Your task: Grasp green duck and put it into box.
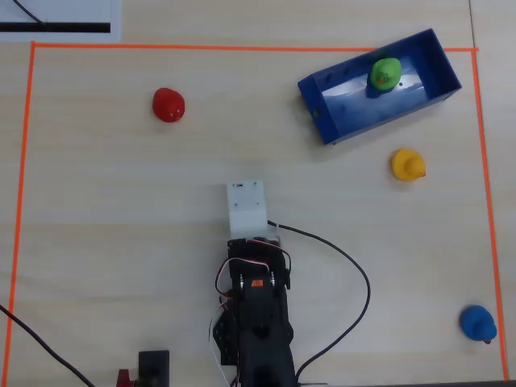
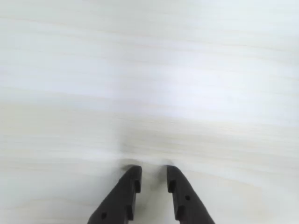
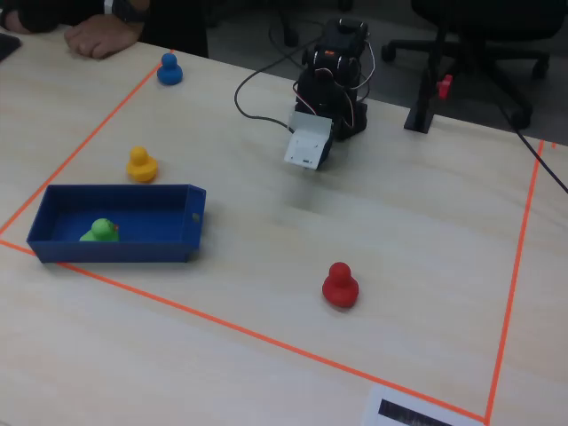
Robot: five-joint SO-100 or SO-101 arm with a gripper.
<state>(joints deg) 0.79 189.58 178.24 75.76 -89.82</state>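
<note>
While green duck (image 1: 385,73) sits in box (image 1: 444,60) | gripper (image 2: 153,179) well apart | released, empty

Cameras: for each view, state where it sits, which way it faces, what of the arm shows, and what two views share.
Overhead view: above the table, looking straight down; the arm enters from the bottom edge.
Wrist view: on the gripper, facing down at bare table; only the slightly parted fingertips show.
Fixed view: at the table's far side, facing the arm's front and base.
Shared: overhead and fixed views both show the green duck in the box, and the red duck, yellow duck and blue duck.
</note>
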